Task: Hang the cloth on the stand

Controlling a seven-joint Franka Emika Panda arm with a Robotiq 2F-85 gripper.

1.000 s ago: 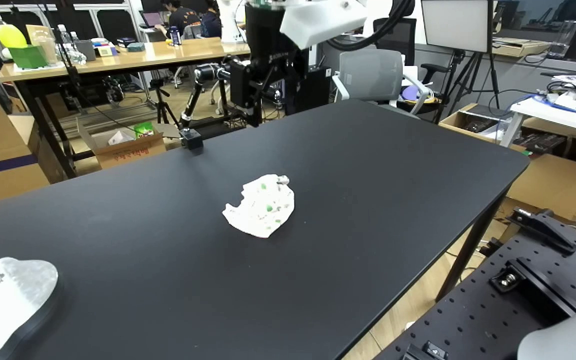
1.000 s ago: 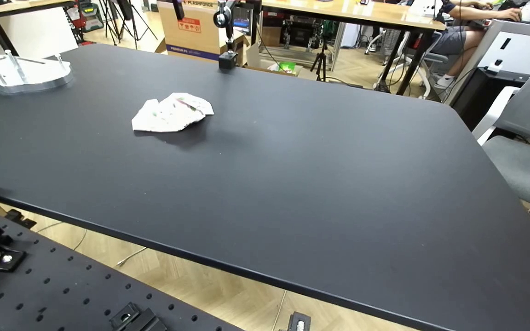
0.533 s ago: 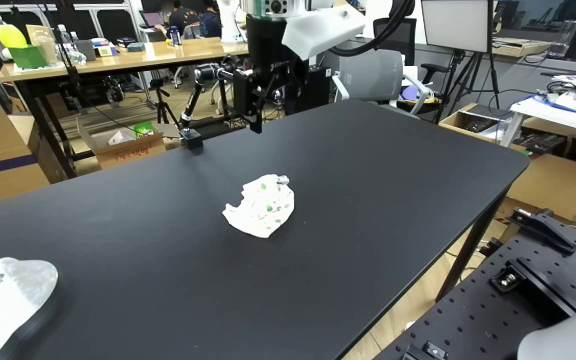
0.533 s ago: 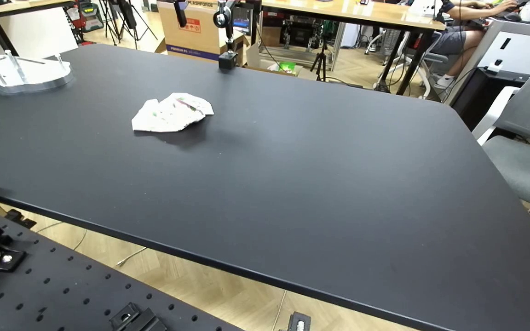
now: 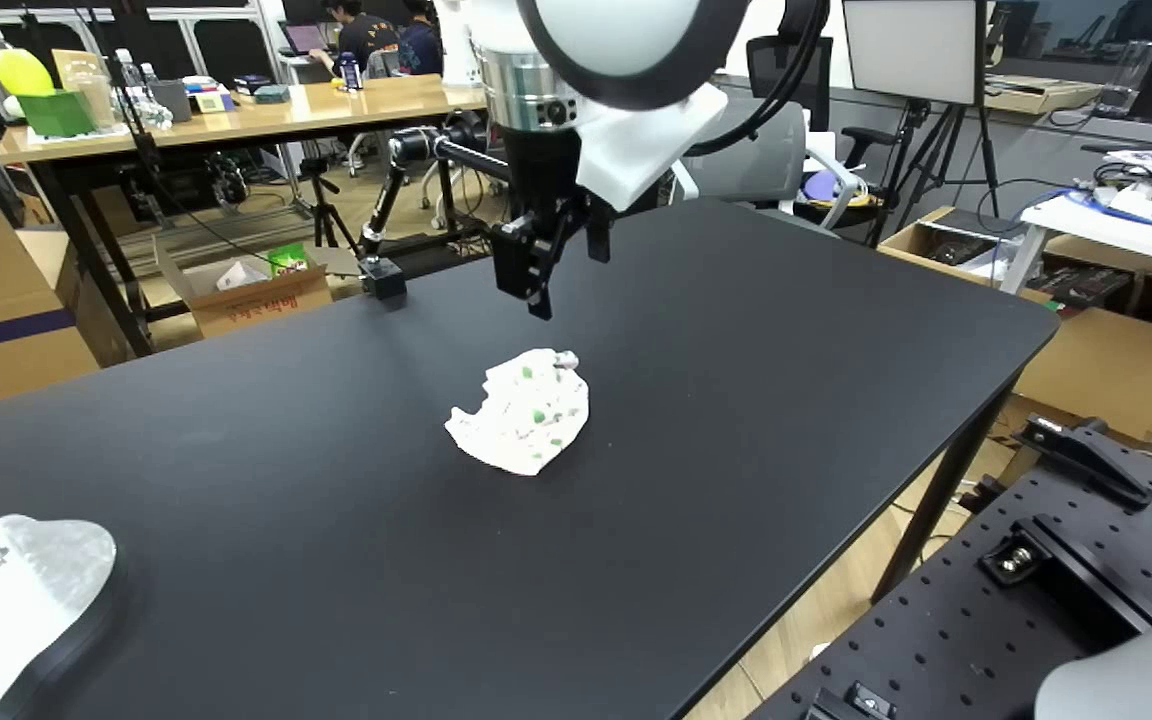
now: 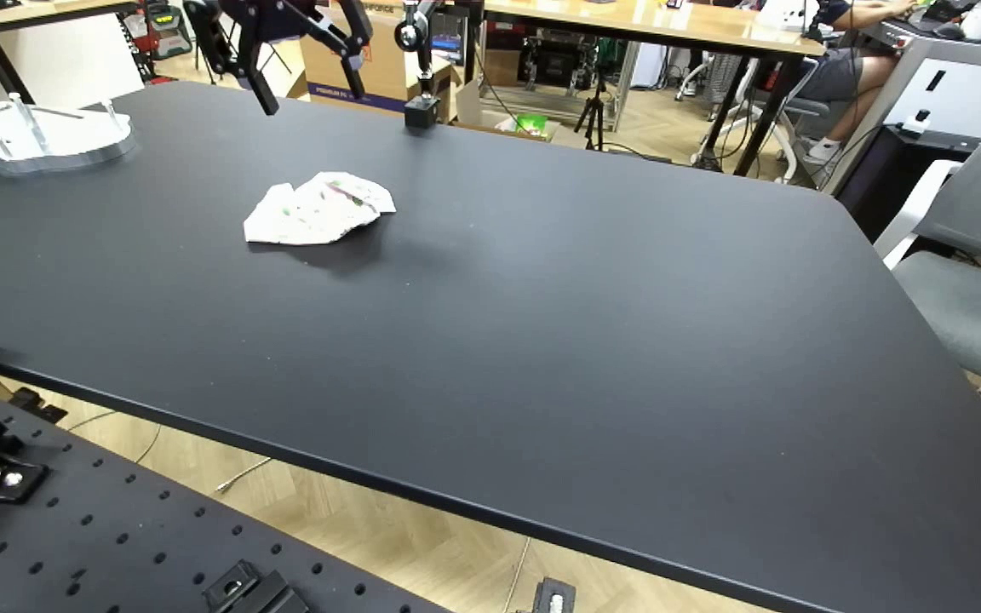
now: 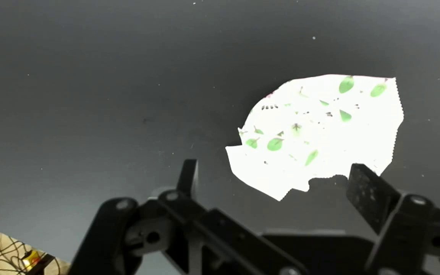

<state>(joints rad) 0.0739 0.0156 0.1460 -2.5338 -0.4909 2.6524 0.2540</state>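
Hovering above the matte black tabletop (image 6: 542,340), the black two-fingered tool (image 6: 313,103) has its jaws spread wide. The crumpled white leaf-printed cloth (image 5: 528,415) lies on the tabletop, well apart from the white, curved-edged, metal-pegged stand (image 5: 48,572).

A white, leaf-patterned cloth (image 7: 334,133) lies on the dark worktop (image 7: 90,95), well in from its visible edge, past which cables (image 7: 8,255) tangle; the end effector (image 7: 273,173) hangs above with jaws apart.
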